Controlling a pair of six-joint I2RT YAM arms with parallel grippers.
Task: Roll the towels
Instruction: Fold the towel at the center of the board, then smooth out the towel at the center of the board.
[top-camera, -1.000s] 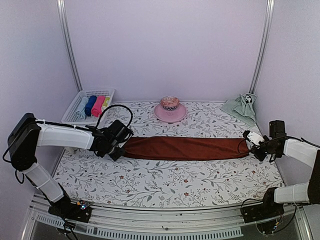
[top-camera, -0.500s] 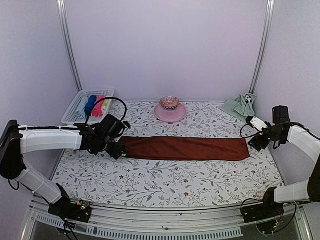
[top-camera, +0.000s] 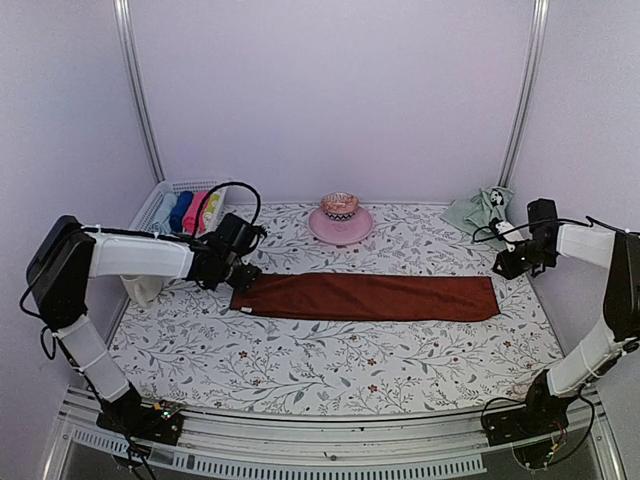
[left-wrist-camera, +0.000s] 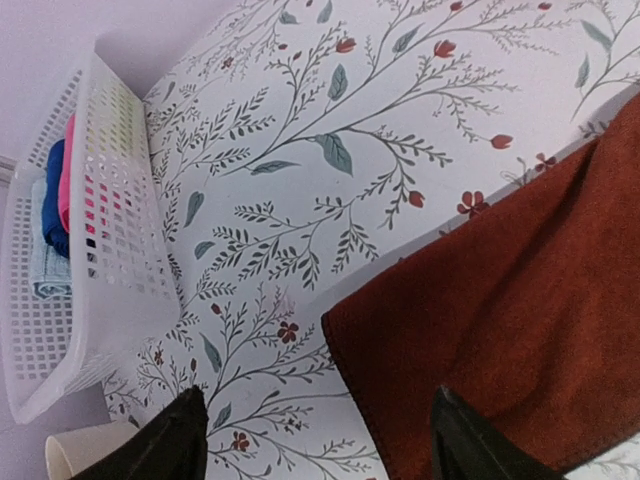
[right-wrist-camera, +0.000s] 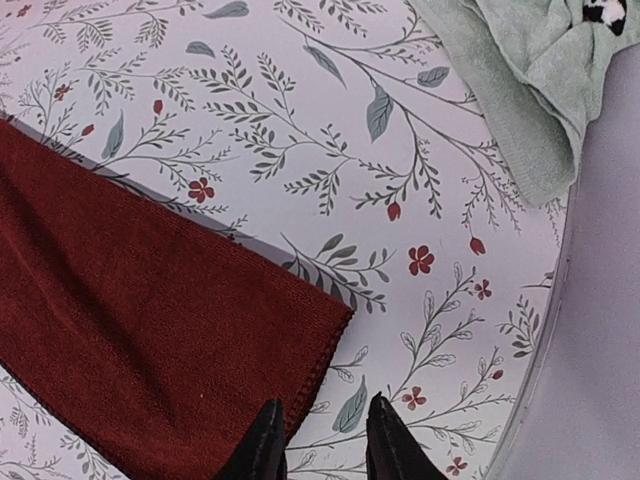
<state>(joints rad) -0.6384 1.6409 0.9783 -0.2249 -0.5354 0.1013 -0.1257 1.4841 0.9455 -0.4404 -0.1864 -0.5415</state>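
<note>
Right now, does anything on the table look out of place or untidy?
Only the pale green towel stands out. It lies crumpled in the far right corner, while the red-brown towel lies flat in a long strip across the table. Nothing looks spilled or damaged.

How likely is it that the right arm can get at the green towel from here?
Probably yes: the right gripper hovers empty just in front of the green towel, with only floral table cover between them.
</note>
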